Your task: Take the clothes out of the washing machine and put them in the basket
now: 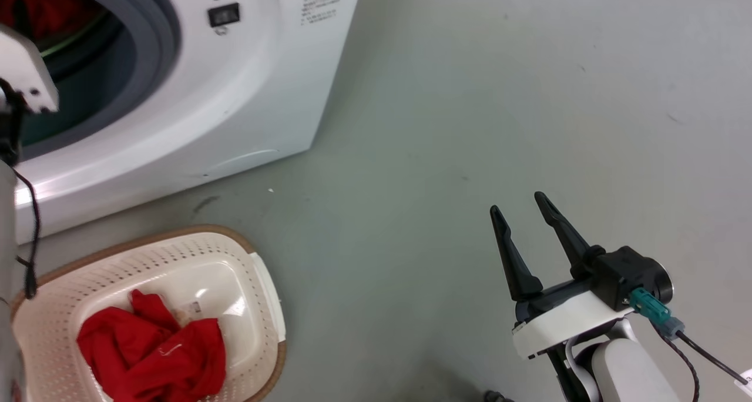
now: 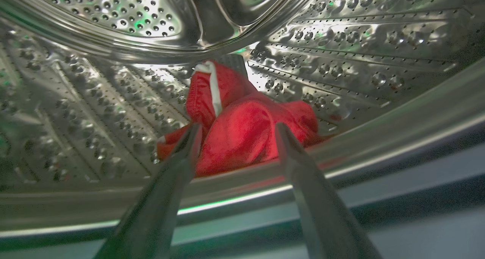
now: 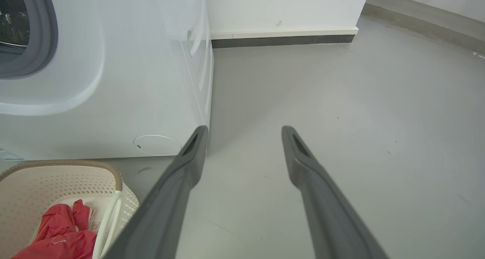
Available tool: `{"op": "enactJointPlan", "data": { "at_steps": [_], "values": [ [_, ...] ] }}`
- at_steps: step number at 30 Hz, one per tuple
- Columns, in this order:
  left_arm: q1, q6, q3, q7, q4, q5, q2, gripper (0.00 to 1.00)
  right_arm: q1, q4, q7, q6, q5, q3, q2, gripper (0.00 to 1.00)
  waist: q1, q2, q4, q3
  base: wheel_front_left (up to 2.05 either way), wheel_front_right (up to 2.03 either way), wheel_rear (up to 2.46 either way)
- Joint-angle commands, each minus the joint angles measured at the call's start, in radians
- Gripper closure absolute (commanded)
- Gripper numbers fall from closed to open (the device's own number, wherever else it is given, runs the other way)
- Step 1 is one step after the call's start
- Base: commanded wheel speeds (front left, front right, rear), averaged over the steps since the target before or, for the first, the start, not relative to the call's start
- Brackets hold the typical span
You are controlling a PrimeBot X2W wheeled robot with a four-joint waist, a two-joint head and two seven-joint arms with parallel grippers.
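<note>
Two red items noted. The first garment lies in the basket, near left on the floor. The second garment sits in the washing machine drum, just beyond the left gripper, which is spread wide and holding nothing. The right gripper is also wide, over the floor at right.

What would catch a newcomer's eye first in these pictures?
The bright red garment lying in the shiny steel drum of the washing machine, framed by the open left claw. Next, another red garment bunched in the cream basket standing by the machine. The right claw hangs open above grey floor.
</note>
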Motion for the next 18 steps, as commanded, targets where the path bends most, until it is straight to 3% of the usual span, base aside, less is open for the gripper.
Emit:
{"op": "enactJointPlan", "data": {
  "at_steps": [1, 9, 18],
  "values": [
    [-0.042, 0.000, -0.007, 0.021, -0.001, 0.006, 0.017, 0.00, -0.020, 0.012, -0.010, -0.001, 0.012, 0.006, 0.002, 0.00, -0.0002, 0.0000, -0.052, 0.068, 0.00, 0.00, 0.00],
    [-0.231, -0.011, -0.036, 0.222, -0.012, 0.024, 0.076, 0.00, -0.058, 0.053, -0.031, -0.001, 0.040, 0.057, 0.002, 0.00, -0.0002, 0.0000, -0.101, 0.172, 0.00, 0.00, 0.00],
    [-0.386, -0.020, -0.068, 0.553, -0.025, 0.014, 0.080, 0.00, -0.084, 0.067, -0.036, -0.001, 0.059, 0.108, 0.002, 0.00, -0.0002, 0.0000, -0.121, 0.248, 0.00, 0.00, 0.00]
  ]
}}
